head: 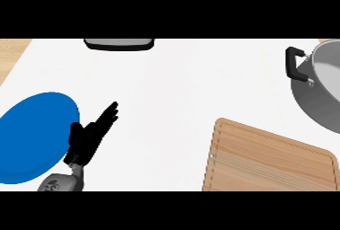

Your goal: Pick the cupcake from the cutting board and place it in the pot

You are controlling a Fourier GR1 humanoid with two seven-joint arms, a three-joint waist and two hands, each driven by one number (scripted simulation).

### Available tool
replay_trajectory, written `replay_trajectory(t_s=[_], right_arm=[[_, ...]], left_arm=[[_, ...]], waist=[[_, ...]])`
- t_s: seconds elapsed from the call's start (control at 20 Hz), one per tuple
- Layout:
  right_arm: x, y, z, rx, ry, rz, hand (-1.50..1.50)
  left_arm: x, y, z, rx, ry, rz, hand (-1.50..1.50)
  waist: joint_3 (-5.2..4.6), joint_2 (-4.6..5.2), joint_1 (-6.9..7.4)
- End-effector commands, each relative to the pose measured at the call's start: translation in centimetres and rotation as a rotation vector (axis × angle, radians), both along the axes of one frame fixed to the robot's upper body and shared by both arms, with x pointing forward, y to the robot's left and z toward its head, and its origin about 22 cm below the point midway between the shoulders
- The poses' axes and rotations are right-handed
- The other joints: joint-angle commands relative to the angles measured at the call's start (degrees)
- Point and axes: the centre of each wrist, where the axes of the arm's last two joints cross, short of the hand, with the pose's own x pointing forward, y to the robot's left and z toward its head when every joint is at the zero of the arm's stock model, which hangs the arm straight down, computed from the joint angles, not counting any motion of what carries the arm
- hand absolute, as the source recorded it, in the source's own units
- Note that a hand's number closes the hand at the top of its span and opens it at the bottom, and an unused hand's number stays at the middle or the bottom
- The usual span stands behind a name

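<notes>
left hand (88, 134): fingers straight and spread, holding nothing, beside blue plate (33, 137) at tabletop (172, 85) left | right hand: out of view | cupcake: not visible | cutting board (266, 159): bare, lower right | pot (322, 85): right edge, black handle (295, 64) | grey tray (119, 43): top edge

A: Where is the camera sitting?

B: There is one view only, looking steeply down from head height onto the white worktop (172, 90).

A: What is marking its edges?

B: A grey pot (322, 92) is running off the right edge, a wooden cutting board (266, 159) is being cut by the lower edge, a blue plate (33, 137) is crossing the left edge, and a dark tray (119, 43) is peeking in at the top. The left hand (90, 134) is entering from the lower edge.
</notes>
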Motion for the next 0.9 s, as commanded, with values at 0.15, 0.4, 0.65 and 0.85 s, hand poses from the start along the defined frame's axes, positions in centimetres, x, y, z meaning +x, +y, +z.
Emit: replay_trajectory(t_s=[0.15, 0.4, 0.65, 0.85], right_arm=[[4.7, 1.4, -0.9, -0.226, 0.167, -0.04, 1.5], [7.1, 4.9, -3.3, -0.42, 0.306, -0.079, 1.5], [9.3, 5.9, -4.3, -0.275, 0.631, -0.087, 1.5], [10.6, 7.0, -7.9, -0.239, 0.797, -0.158, -1.5]], left_arm=[[0.7, 0.7, -0.1, -0.002, 0.002, -0.017, 0.0], [0.9, 0.2, -1.0, 0.011, 0.009, -0.016, 0.0], [1.3, -2.6, 0.8, -0.004, 0.013, -0.031, 0.0], [1.8, -0.1, 0.9, -0.006, 0.017, -0.033, 0.0]], waist=[[-0.01, 0.55, 1.38], [-0.04, 0.53, 1.12], [0.0, 0.31, 1.18], [0.04, 0.59, 1.34]])
